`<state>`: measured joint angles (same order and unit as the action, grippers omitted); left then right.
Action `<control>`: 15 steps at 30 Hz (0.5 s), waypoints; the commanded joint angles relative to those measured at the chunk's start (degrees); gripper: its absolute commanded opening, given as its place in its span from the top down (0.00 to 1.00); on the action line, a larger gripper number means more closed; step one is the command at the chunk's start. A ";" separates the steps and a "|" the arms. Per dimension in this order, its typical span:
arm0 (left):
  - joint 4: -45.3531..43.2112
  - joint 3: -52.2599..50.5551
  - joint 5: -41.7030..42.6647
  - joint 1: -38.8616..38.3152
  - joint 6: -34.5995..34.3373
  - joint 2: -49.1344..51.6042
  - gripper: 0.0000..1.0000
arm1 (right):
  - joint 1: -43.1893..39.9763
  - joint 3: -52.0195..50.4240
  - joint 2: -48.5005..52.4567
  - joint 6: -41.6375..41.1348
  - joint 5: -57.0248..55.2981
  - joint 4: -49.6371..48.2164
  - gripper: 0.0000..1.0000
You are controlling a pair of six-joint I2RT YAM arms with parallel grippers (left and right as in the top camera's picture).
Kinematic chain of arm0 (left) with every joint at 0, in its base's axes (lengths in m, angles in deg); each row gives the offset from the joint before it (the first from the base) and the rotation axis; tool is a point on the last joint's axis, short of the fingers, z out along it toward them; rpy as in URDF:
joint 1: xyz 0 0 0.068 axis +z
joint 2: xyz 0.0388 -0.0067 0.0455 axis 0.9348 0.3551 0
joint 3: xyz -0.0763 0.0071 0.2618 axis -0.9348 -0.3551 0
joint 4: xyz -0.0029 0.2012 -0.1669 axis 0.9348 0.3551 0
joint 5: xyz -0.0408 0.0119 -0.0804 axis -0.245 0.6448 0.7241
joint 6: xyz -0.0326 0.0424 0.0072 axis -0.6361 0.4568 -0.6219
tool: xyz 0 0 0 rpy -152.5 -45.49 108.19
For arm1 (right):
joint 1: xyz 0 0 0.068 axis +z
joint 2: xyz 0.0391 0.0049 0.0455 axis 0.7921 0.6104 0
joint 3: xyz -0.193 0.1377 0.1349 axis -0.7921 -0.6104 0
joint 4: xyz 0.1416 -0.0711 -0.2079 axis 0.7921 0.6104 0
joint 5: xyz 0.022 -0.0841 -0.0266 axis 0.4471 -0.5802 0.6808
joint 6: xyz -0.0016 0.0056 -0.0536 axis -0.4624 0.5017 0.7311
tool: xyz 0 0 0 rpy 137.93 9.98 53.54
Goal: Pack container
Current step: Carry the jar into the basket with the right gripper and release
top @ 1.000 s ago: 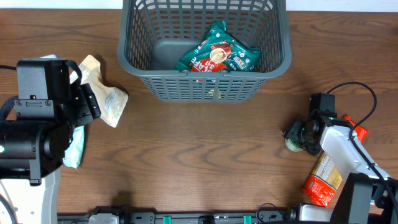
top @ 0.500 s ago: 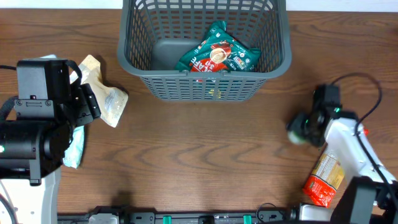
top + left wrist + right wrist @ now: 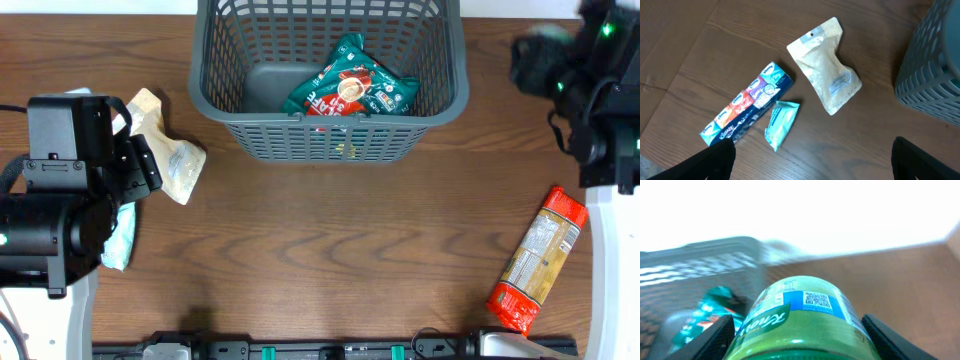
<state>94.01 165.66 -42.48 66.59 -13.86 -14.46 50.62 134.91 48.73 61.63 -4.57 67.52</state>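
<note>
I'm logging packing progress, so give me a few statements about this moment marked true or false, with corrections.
1. The container already holds a green and red packet. True.
2. The right jaws are empty. False: they are shut on a green-labelled jar.
3. The beige pouch lies inside the container. False: it lies on the table, outside the container's left side.
4. An orange packet lies on the table at the right. True.
5. The left jaws hold the tissue pack. False: they are open above the table and the pack lies free.
</note>
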 commanded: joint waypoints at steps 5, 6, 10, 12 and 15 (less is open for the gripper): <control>0.17 -0.13 -0.15 0.31 -0.48 0.11 0.14 | 13.84 1.62 4.28 25.57 11.45 -8.17 0.99; 0.15 -0.13 -0.15 0.31 -0.48 0.11 0.14 | 15.21 1.60 5.57 27.54 12.57 -8.74 0.99; 0.17 -0.13 -0.15 0.31 -0.50 0.11 0.14 | 20.57 1.60 12.22 35.26 14.51 -11.98 0.99; 0.20 -0.13 -0.15 0.31 -0.50 0.11 0.14 | 22.97 1.60 16.06 37.86 14.49 -13.84 0.99; 0.37 -0.13 -0.15 0.31 -0.50 0.11 0.14 | 25.38 1.60 21.00 38.97 14.71 -16.02 0.99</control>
<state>94.07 165.66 -42.48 66.59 -13.86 -14.46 73.29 136.00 65.71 94.46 8.15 53.16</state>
